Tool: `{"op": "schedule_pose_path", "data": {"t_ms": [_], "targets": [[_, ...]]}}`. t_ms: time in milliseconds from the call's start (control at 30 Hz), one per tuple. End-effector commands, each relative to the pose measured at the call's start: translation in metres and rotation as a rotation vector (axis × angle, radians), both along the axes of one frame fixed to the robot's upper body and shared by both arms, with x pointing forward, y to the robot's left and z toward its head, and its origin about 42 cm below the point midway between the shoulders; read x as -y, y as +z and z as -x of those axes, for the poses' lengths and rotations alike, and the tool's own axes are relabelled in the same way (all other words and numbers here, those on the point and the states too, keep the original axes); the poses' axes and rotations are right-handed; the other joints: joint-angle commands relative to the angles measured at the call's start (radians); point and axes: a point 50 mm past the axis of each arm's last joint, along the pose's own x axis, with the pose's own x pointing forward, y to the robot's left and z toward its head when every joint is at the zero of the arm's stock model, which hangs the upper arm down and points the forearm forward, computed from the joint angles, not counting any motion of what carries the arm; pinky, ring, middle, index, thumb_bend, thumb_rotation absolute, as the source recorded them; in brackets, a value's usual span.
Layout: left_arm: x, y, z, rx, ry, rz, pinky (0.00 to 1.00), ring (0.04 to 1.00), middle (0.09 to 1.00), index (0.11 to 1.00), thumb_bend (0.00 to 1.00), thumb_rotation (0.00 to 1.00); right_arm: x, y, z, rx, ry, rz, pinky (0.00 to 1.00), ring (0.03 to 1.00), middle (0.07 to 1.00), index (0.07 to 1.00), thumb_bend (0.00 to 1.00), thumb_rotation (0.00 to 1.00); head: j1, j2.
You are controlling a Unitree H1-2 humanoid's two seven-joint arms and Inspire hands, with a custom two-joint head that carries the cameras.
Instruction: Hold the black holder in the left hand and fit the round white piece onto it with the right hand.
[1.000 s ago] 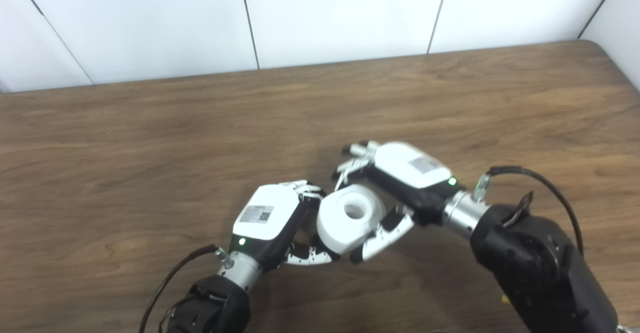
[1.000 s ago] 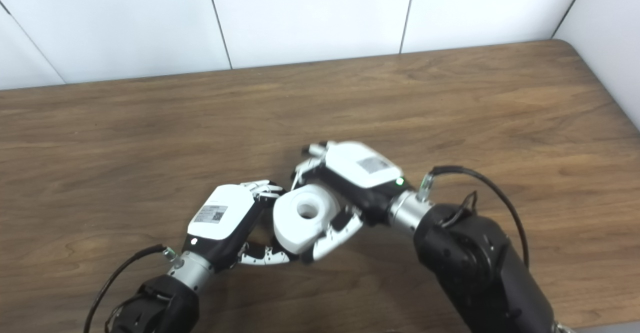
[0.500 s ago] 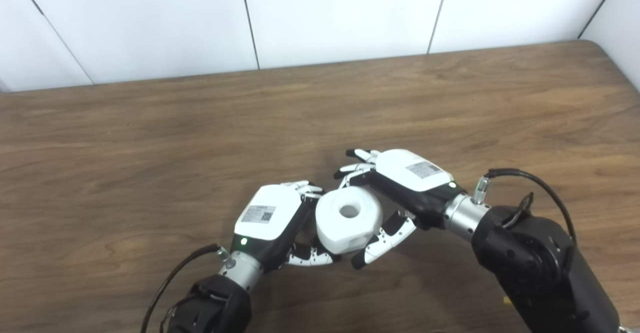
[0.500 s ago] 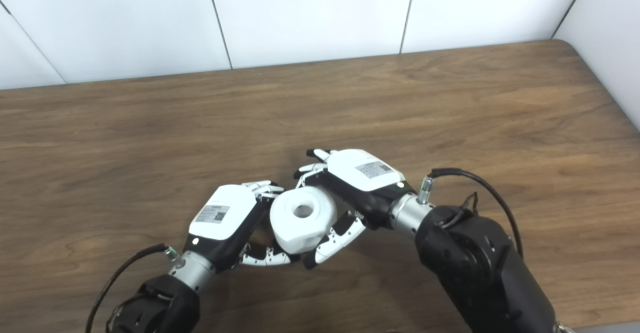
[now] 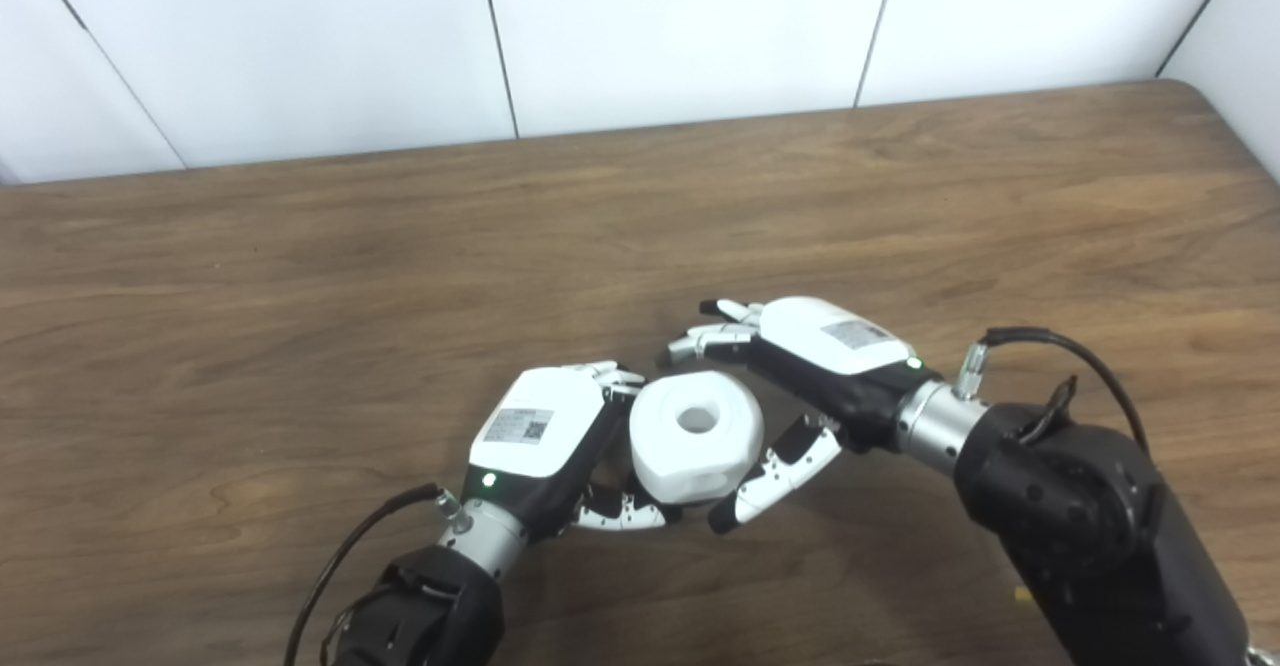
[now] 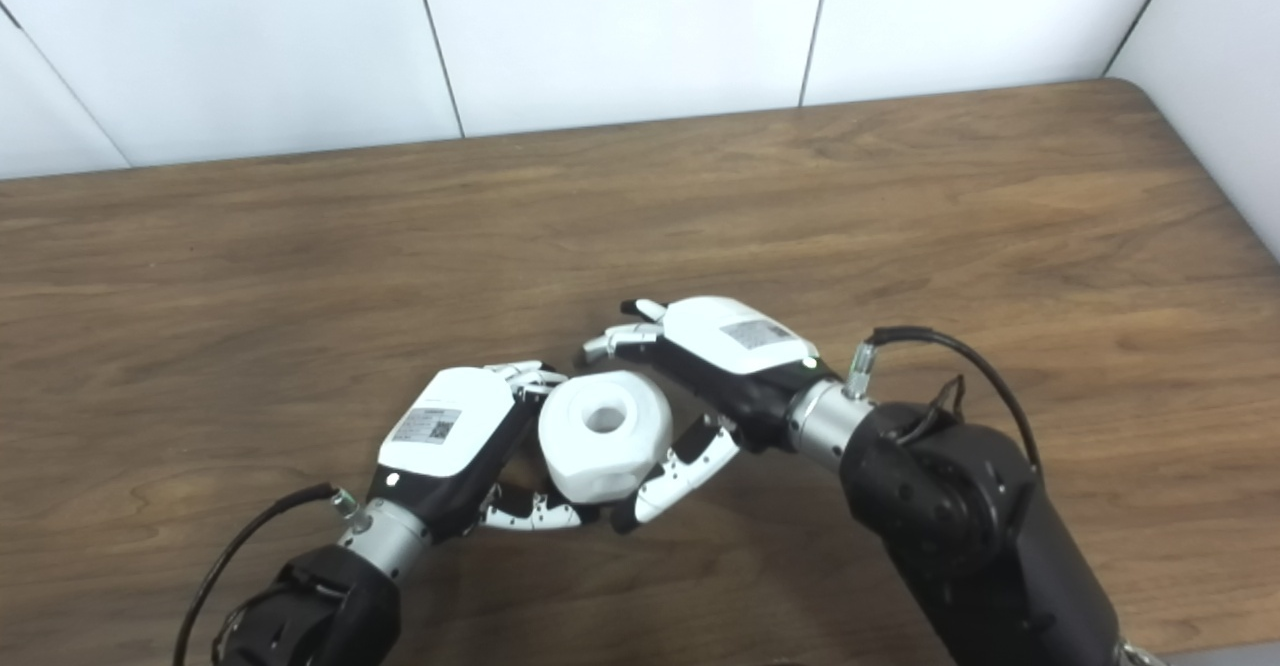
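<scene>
Sitting white piece (image 5: 696, 434) between hands

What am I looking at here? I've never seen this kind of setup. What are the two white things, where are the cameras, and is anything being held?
These are two robot arms, each ending in a mechanical hand. Both pictures come from cameras side by side on the robot's head, looking down at a wooden table. The left hand and right hand meet around a round white piece with a hole in its top. The left hand's fingers curl beneath it; the right hand's fingers look spread beside it, perhaps no longer gripping. The black holder is hidden, if present.
</scene>
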Motion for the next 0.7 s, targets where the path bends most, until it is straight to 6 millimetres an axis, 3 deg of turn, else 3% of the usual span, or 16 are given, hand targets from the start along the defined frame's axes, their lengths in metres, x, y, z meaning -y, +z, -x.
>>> {"op": "schedule_pose_path", "data": {"t_ms": [0,267,667], "targets": [[-0.006,-0.014,0.004,-0.064,-0.003,-0.07,0.84,0.858,0.783,0.487,0.52,0.05,-0.001,0.03,-0.003,0.095,0.014,-0.031,1.0,1.0,0.895,0.822,1.0,0.47,0.001,0.002],[-0.007,-0.014,0.004,-0.06,-0.001,-0.067,0.84,0.854,0.777,0.487,0.52,0.05,0.002,0.056,-0.016,0.118,0.023,-0.033,1.0,1.0,0.885,0.805,1.0,0.44,-0.006,0.0],[-0.01,-0.015,0.002,-0.057,0.008,-0.056,0.84,0.848,0.771,0.487,0.52,0.05,0.0,0.064,-0.02,0.12,0.015,-0.014,1.0,1.0,0.883,0.81,1.0,0.45,0.003,-0.001]]}}
